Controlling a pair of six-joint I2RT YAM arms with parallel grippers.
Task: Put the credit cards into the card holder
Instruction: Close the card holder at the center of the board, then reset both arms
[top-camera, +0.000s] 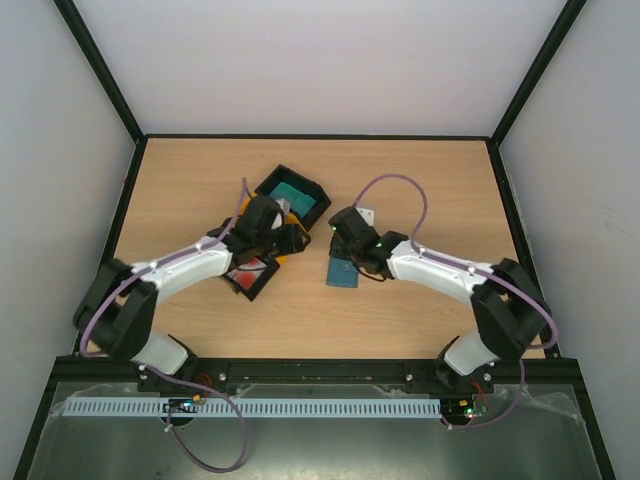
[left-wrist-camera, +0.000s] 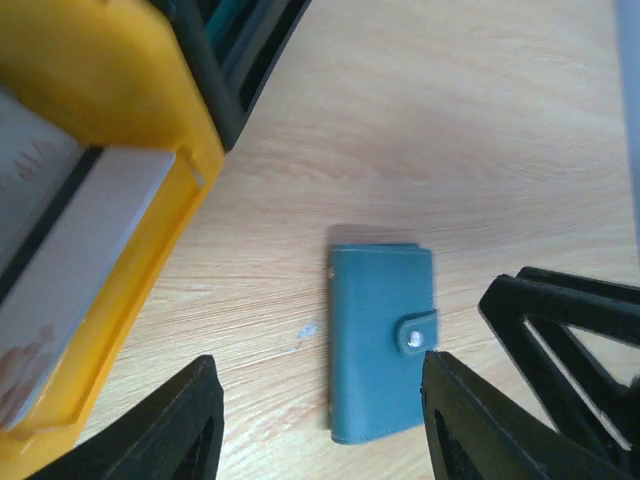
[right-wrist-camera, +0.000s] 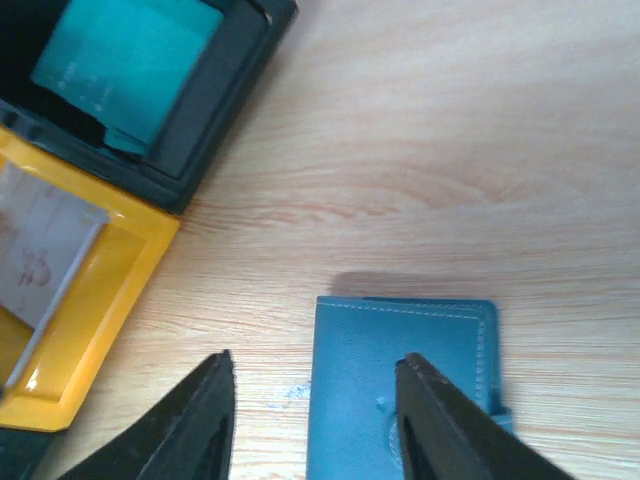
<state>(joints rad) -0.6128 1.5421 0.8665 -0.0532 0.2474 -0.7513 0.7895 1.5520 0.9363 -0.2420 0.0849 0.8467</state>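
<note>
Card holder (right-wrist-camera: 400, 385) is found lying flat and closed on the wooden surface (right-wrist-camera: 450, 150), directly beneath the right jaws. Their two black fingers (right-wrist-camera: 195, 420) are spread apart with nothing gripped. In the right wrist view the holder's left part is framed between them and its right part runs out past the right finger. In the top view its long axis is seen to run roughly near to far, slightly tilted. The right arm (top-camera: 440, 265) is judged the nearer of the two. The snap tab (left-wrist-camera: 416, 333) is fastened across one long edge, so an opening step is judged necessary before anything can be slid in.

The left jaws are likewise released and empty, their fingers (left-wrist-camera: 175, 430) set wide. They are held over the trays, with the holder near on the side toward the right arm. The credit cards (left-wrist-camera: 70, 260) are seen stacked in the yellow tray (left-wrist-camera: 130, 190), just beside these jaws. They are thin, white and flat-edged, with faint reddish printing.

The holder is slate-blue with a fine leather-like grain, a stitched border and a small round metal snap. The trays are of rigid moulded plastic. A black tray (right-wrist-camera: 220, 110) set against the yellow one holds a brighter teal stack (right-wrist-camera: 130, 60). In the top view a second black tray (top-camera: 262, 287) is seen nearer the bases, holding something white and red that may be another card.
</note>
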